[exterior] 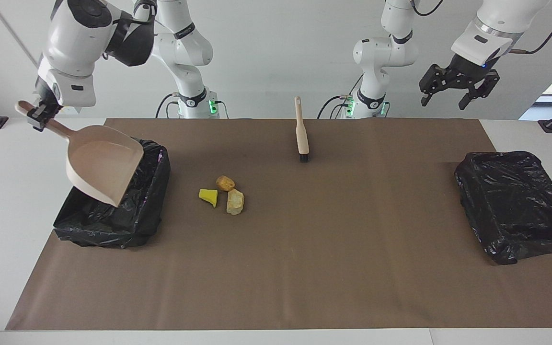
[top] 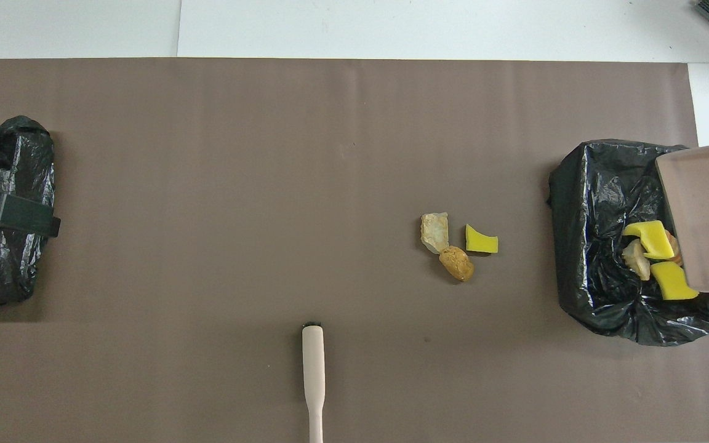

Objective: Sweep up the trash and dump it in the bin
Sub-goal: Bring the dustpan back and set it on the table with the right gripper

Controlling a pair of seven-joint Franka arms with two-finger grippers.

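My right gripper (exterior: 36, 116) is shut on the handle of the pale pink dustpan (exterior: 103, 160), which hangs tilted over the black-lined bin (exterior: 113, 215) at the right arm's end of the table. The overhead view shows the dustpan (top: 705, 215) covering part of the bin (top: 600, 197). Inside the bin lie yellow trash pieces (top: 650, 237) and a tan one (top: 636, 258). Three trash pieces lie on the brown mat: a yellow chunk (exterior: 208, 195), a brown lump (exterior: 225, 182) and a tan lump (exterior: 235, 201). My left gripper (exterior: 443, 98) waits open in the air.
The beige brush (exterior: 302, 134) lies on the mat, nearer to the robots than the loose trash. A second black-lined bin (exterior: 515, 206) sits at the left arm's end. White table shows around the mat.
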